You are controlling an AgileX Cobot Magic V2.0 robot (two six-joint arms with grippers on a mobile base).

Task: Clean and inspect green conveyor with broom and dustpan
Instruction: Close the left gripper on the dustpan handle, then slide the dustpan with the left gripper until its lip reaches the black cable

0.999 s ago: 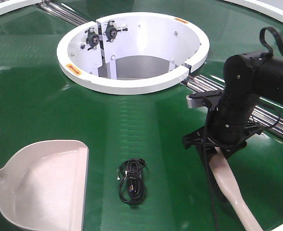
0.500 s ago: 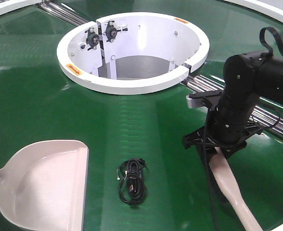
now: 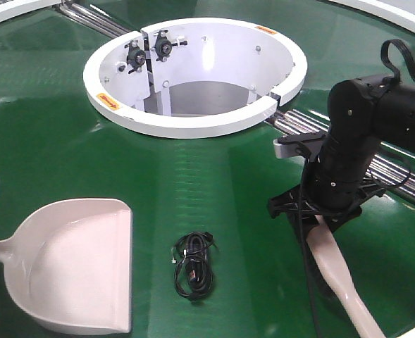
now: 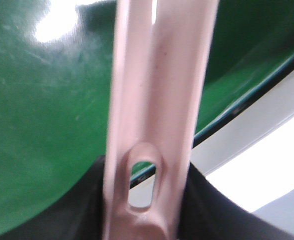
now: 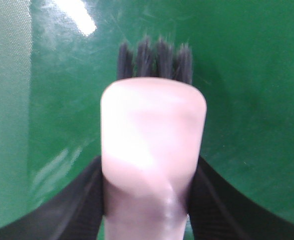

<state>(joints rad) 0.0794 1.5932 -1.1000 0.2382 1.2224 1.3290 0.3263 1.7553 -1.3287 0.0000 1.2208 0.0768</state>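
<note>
We see a coiled black cable (image 3: 193, 271) near the front edge of the green conveyor (image 3: 52, 155), and a white ring (image 3: 193, 127) farther back.

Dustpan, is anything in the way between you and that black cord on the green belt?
Nothing visible. Only bare green conveyor lies between the open edge of the dustpan and the black cord. The broom is on the cord's other side, held by the right end effector.
</note>
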